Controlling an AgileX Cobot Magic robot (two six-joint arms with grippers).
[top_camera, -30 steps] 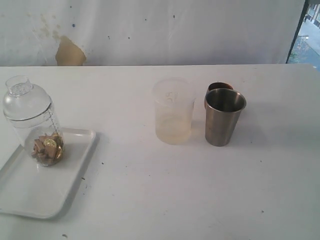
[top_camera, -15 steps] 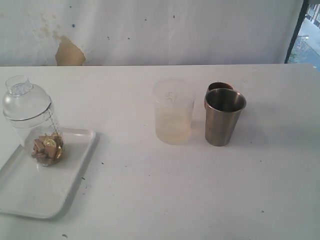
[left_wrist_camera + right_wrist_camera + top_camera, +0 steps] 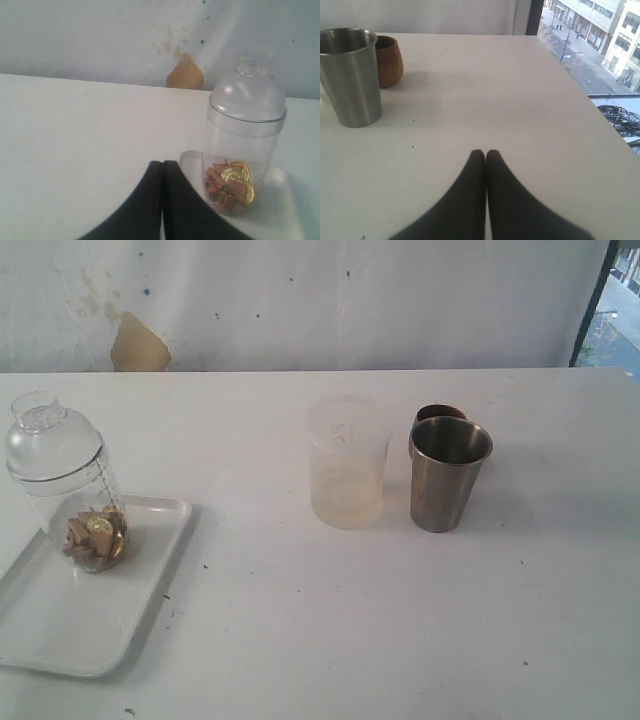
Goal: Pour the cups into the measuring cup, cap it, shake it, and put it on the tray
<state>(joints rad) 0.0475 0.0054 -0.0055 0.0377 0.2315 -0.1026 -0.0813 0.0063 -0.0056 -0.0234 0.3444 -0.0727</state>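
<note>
The clear measuring cup (image 3: 80, 505) stands upright on the white tray (image 3: 95, 625) at the left, capped by a clear domed lid (image 3: 45, 440), with gold coins and brown blocks inside. The frosted tumbler (image 3: 346, 464), the steel cup (image 3: 448, 473) and the brown wooden cup (image 3: 437, 416) behind it stand mid-table. Neither arm shows in the exterior view. My left gripper (image 3: 163, 164) is shut and empty, short of the measuring cup (image 3: 240, 150). Shut and empty too, my right gripper (image 3: 485, 153) hangs over bare table, apart from the steel cup (image 3: 351, 75) and wooden cup (image 3: 389, 60).
A white wall with a tan patch (image 3: 138, 344) runs behind the table. The table's right edge (image 3: 590, 107) drops off beside a window onto a street.
</note>
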